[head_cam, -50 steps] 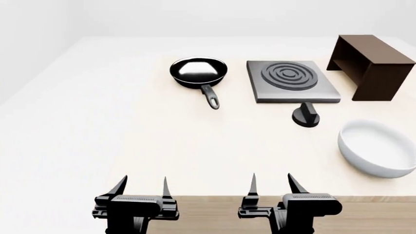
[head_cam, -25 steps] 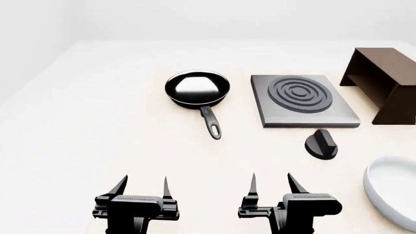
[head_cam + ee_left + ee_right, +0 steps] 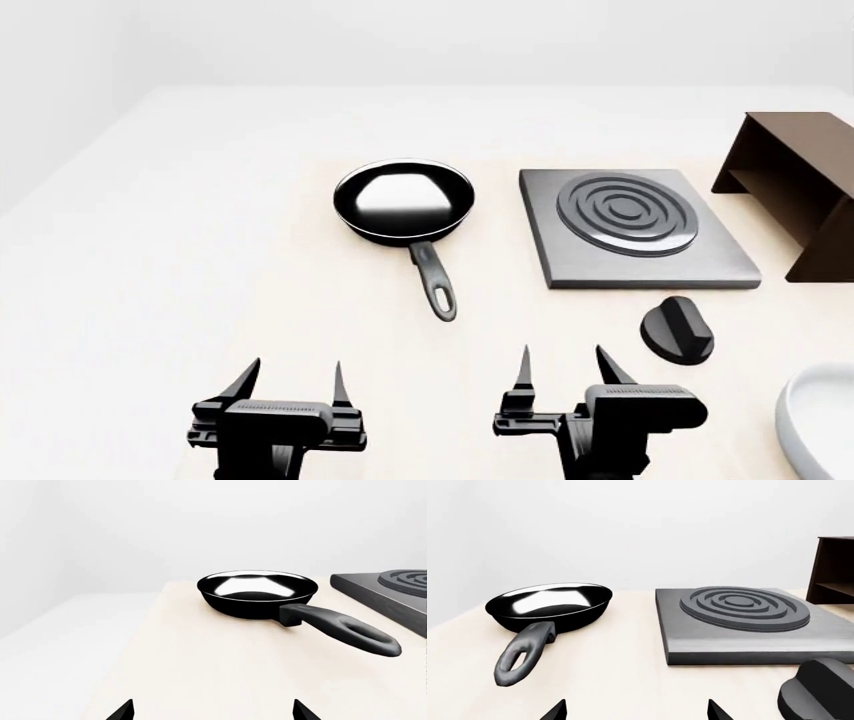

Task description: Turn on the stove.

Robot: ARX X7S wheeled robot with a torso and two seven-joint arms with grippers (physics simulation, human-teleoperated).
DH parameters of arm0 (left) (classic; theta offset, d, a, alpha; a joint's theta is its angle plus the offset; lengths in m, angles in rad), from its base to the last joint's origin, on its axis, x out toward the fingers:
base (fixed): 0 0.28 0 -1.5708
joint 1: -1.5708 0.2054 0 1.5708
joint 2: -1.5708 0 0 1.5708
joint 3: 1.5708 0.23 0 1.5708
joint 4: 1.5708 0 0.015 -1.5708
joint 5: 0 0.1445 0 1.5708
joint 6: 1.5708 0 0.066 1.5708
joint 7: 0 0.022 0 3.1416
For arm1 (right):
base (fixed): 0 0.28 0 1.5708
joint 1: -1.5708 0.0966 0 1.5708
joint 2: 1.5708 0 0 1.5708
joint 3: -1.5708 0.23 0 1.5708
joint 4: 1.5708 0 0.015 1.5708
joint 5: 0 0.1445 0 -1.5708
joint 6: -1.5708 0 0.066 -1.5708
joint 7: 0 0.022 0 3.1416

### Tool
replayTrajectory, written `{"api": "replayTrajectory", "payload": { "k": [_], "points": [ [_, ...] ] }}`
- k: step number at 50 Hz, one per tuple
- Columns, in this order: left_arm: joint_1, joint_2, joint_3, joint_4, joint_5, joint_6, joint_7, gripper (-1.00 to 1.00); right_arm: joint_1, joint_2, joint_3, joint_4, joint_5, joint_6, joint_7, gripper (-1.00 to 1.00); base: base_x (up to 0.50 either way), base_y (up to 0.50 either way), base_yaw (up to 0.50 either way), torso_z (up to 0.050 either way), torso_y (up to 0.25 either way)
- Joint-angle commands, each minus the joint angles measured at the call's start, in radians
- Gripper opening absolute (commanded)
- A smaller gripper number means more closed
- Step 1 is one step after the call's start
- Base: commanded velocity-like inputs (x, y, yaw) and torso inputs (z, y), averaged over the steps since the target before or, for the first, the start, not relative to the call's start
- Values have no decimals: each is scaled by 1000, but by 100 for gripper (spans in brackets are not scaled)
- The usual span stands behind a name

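We see the stove (image 3: 638,226), a flat grey hotplate with a dark ring burner (image 3: 627,213), lying on the pale table (image 3: 200,250) ahead and to our right. Its black lever knob (image 3: 678,330) sits just in front of the hotplate's near right corner, apart from it. A black frying pan (image 3: 404,203) rests beside the stove on its left, handle pointing toward us. Our left tool (image 3: 290,380) and right tool (image 3: 561,368) both hover low at the near edge, fingers spread wide, holding nothing. A dark brown box (image 3: 794,185) stands at the far right, and a white bowl (image 3: 821,420) shows at the right edge.
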Motion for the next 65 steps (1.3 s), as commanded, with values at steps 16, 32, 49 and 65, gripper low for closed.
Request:
{"api": "replayTrajectory", "payload": {
  "k": [16,32,49,65],
  "points": [
    [7,-17,8,37,-25,-14,-14,100,216,65,103,108,88,179,8,100,0,0,0,0,0],
    [-1,-18,20,14,-29,-3,-17,100,197,56,131,229,104,107,7,100,0,0,0,0,0],
    [-3,-25,28,11,-37,-1,-24,100,200,65,145,305,83,54,31,100,0,0,0,0,0],
    [-4,-31,40,13,-46,-1,-25,100,255,73,148,393,81,40,31,100,0,0,0,0,0]
  ]
}}
